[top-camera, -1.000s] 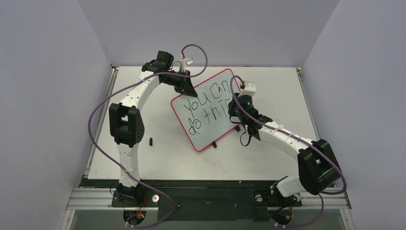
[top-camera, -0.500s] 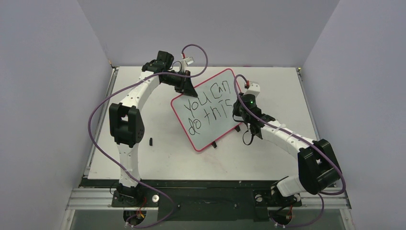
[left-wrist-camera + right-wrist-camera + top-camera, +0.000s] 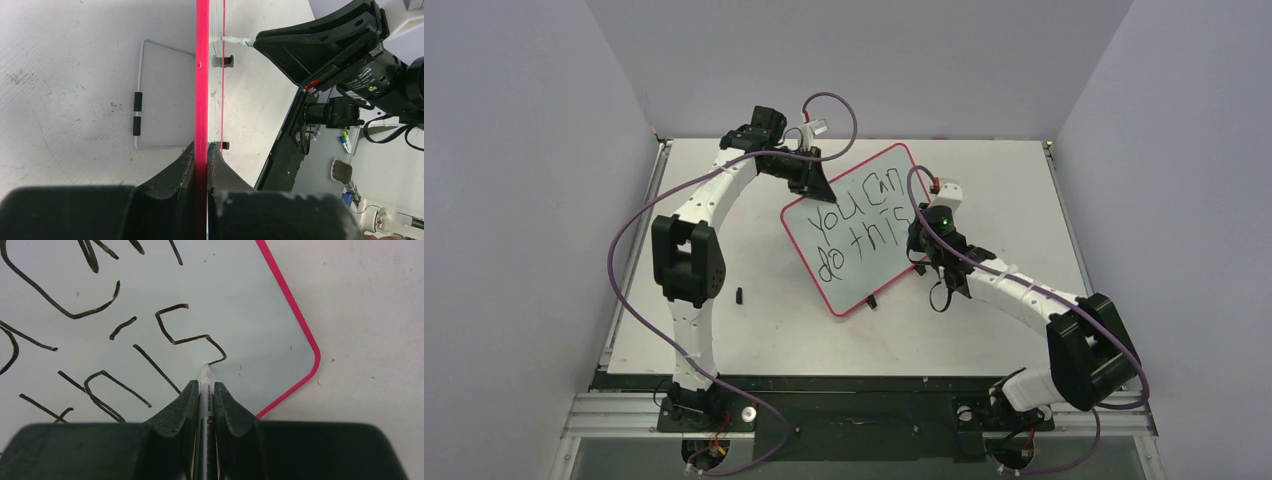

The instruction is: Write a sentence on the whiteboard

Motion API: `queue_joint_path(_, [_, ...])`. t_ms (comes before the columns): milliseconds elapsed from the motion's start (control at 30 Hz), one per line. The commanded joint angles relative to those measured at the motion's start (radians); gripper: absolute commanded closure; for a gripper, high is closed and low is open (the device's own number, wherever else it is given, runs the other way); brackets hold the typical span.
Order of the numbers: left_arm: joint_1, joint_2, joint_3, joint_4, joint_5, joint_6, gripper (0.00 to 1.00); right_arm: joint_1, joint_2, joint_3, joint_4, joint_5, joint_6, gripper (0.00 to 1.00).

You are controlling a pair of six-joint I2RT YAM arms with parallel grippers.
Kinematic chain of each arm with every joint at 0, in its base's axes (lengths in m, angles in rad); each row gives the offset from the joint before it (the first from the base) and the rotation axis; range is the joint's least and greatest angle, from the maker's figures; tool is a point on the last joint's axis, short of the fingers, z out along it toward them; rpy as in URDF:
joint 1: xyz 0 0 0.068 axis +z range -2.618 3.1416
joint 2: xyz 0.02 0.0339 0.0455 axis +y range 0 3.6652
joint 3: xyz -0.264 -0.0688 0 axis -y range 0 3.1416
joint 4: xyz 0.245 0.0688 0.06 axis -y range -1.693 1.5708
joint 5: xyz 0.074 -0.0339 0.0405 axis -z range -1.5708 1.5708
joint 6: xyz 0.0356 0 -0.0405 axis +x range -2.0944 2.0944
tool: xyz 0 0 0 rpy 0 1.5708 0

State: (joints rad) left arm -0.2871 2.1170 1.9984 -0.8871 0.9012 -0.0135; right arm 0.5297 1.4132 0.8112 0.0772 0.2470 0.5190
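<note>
One whiteboard [image 3: 881, 268] mid-table, one sentence [image 3: 860, 224] in 2 lines on it. 2 grippers: left gripper [image 3: 201, 150] clenched on board's far-left red rim; right gripper [image 3: 202, 386] clamped tight round 1 marker [image 3: 205, 374], tip on the last "s" tail.
</note>
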Motion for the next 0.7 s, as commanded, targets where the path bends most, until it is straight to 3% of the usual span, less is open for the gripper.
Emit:
queue_joint_path(0, [-0.008,-0.058,0.027,0.017,-0.079,0.093,1.00,0.019,-0.018,0.040,0.002,-0.046,0.023,1.00])
queue_joint_path(200, [-0.007,-0.057,0.023,0.017,-0.083,0.093,1.00,0.021,-0.061,0.077,-0.050,-0.012,0.003,1.00])
queue_joint_path(467, [-0.006,-0.060,0.023,0.014,-0.112,0.093,1.00,0.020,-0.244,0.036,-0.144,0.017,0.001,1.00])
queue_joint_path(667, [-0.005,-0.059,0.019,0.008,-0.132,0.099,0.85,0.020,-0.328,-0.011,-0.172,0.024,0.014,1.00])
